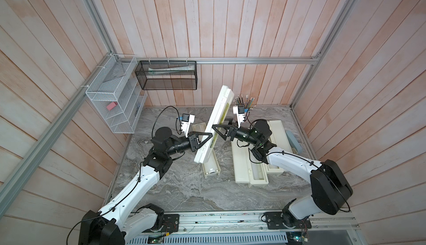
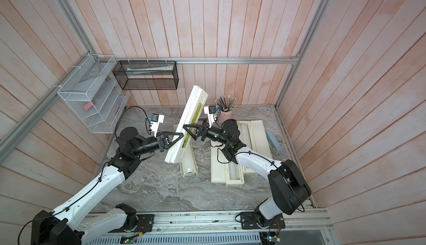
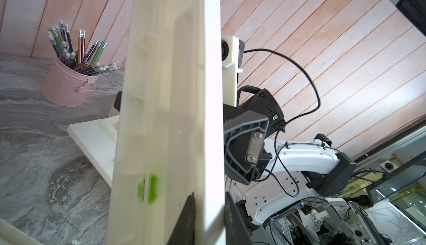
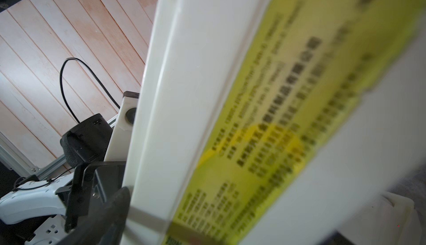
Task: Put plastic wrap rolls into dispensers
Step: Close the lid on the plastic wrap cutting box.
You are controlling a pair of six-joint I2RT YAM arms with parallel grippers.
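Note:
The left dispenser's base (image 1: 214, 163) lies on the table with a plastic wrap roll (image 1: 211, 170) inside it. Its cream lid (image 1: 220, 117) stands raised and tilted. My left gripper (image 1: 208, 134) is shut on the lid's long edge, and the wrist view shows both dark fingers (image 3: 186, 220) pinching it beside the green slider tab (image 3: 149, 187). From the other side my right gripper (image 1: 216, 127) is open, its tips at the lid's yellow-green label (image 4: 288, 117). To the right, two more dispensers (image 1: 241, 172) (image 1: 280, 135) lie open, a translucent roll (image 1: 257, 171) in the nearer one.
A pink cup of pencils (image 2: 224, 114) stands at the back, just behind the right wrist. A grey-blue stapler-like object (image 1: 294, 141) lies by the right wall. A white wire rack (image 1: 113, 98) and a black mesh basket (image 1: 166, 75) hang on the back-left walls.

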